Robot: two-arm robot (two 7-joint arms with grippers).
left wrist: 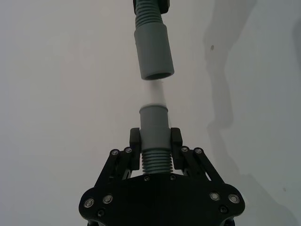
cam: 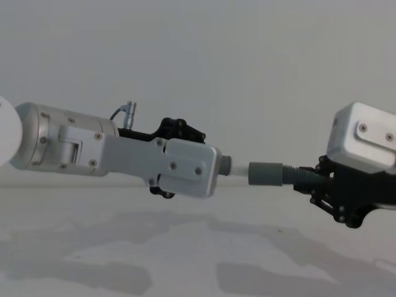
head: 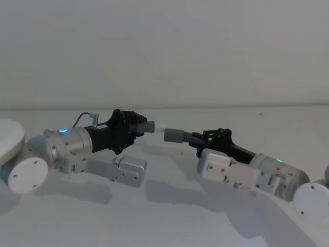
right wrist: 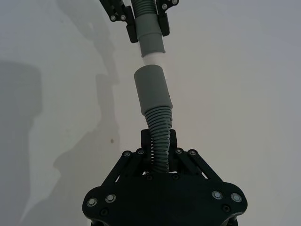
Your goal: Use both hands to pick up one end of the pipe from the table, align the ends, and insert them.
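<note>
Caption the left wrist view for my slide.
Left gripper aims its pale-tipped cuff at the right's wider cuff, not yet inserted.

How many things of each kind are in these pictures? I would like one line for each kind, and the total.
Hose pieces: 2, one with a narrow pale tip, one with a wide cuff, not yet joined.
Grippers: 2, left gripper and right gripper, each shut on a hose piece.
Table: 1.
Total: 5.

You've got matt black plastic on the left pincer (left wrist: 155, 137) & right pincer (right wrist: 158, 139), w/ shiny metal screws. Both hose pieces are dull grey plastic: ribbed bodies, smooth wider cuff (left wrist: 153, 52), paler narrow tip (left wrist: 153, 92). Arms look satin silver metal. Surface (head: 169, 216) is plain matt white.
</note>
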